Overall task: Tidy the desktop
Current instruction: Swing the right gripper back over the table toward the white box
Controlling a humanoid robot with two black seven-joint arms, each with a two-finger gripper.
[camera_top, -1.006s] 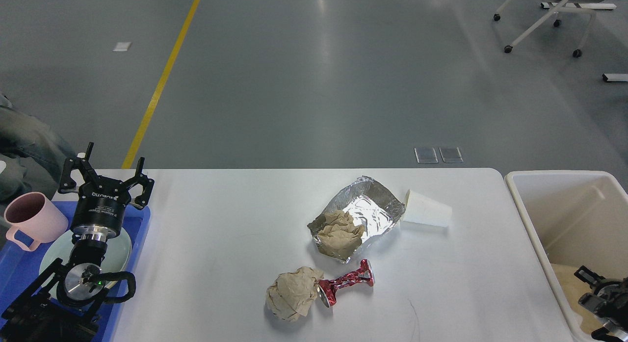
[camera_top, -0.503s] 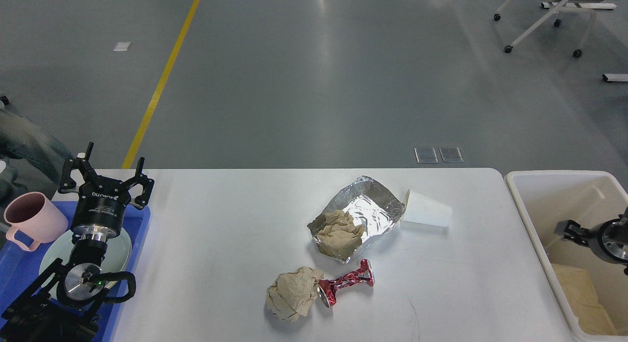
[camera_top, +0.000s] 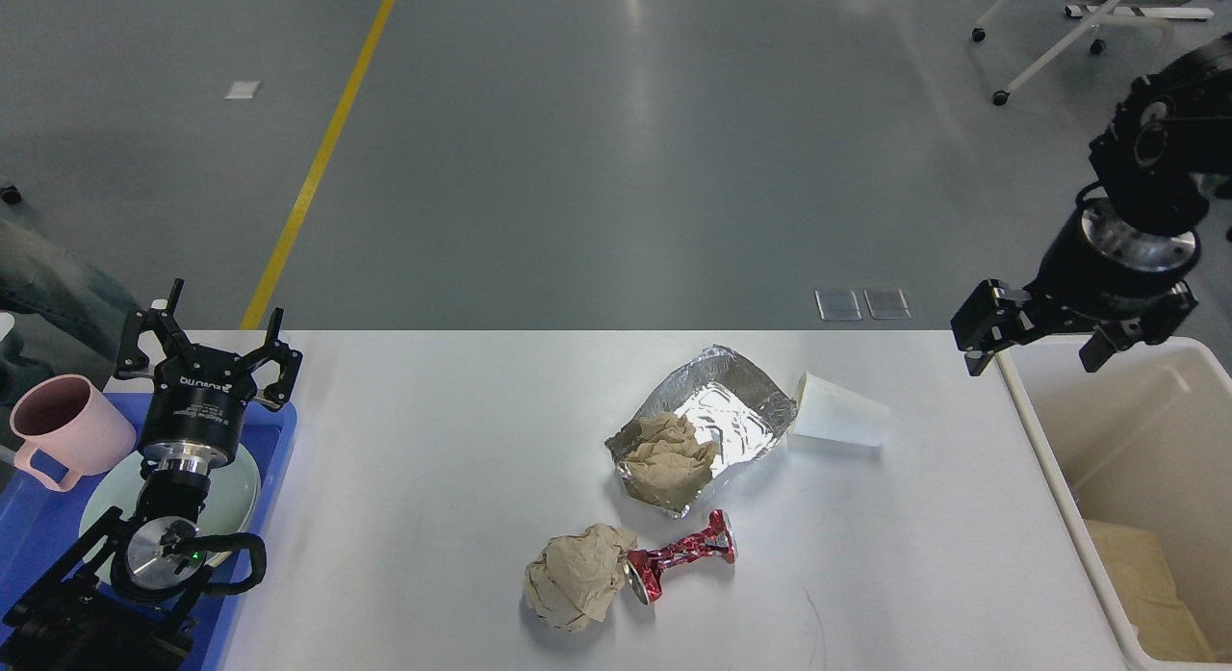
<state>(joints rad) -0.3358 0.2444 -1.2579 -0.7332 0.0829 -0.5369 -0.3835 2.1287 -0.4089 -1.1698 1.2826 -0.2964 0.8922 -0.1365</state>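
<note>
A: Item one, the tabletop [camera_top: 433, 440]. How is it listed?

B: White, rounded corners, spread across the lower half of the view. Five loose items are carried on it, all near or right of the middle.

A: Listed from the far edge inward?

B: A foil tray [camera_top: 717, 411], crumpled open, with a wad of brown paper [camera_top: 669, 454] lodged in its near end. A white paper cup [camera_top: 837, 413] is laid on its side, touching the tray's right corner. Nearer the front edge, a second brown paper ball [camera_top: 573, 587] is recorded, touching a crushed red can [camera_top: 679, 563].

A: Beyond the edges?

B: At the left edge, a blue tray [camera_top: 279, 440] holding a pale plate [camera_top: 241, 493] and a pink mug [camera_top: 63, 440]. At the right edge, a cream bin [camera_top: 1059, 459] with something tan in its bottom.

A: The claws?

B: The left claw [camera_top: 204, 341] is held over the blue tray, fingers spread wide, nothing between them. The right claw [camera_top: 1044, 336] is raised above the bin's far-left corner, fingers set wide apart, nothing gripped.
</note>
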